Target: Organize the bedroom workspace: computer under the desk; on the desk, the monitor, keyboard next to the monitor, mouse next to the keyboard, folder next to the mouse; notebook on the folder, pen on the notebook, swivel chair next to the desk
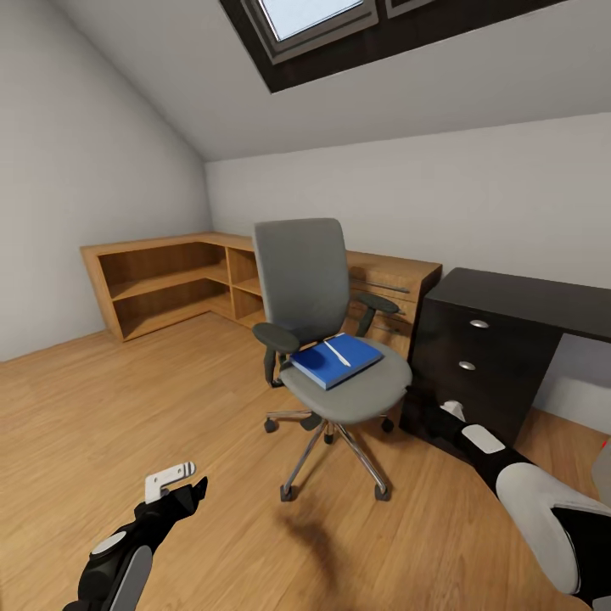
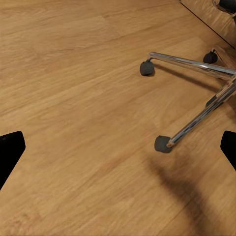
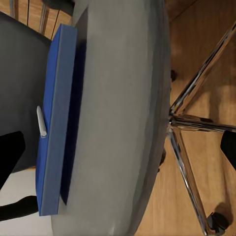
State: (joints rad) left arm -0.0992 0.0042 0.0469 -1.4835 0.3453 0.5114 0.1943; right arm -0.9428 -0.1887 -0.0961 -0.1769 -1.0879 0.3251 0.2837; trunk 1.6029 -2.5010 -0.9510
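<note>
The blue folder (image 1: 337, 360) lies on the swivel chair (image 1: 327, 339) seat, pen (image 1: 338, 353) on top. The right gripper (image 1: 450, 413), at four o'clock, stands open; the left gripper (image 1: 174, 480) likewise, low. A tilted lift could roll the pen off.

Two robot arms in black casing with rounded white and pale grey shell panels. The left gripper (image 1: 188, 478), at seven o'clock, has a white angular bracket; the right arm at four o'clock carries oval white pads.
</note>
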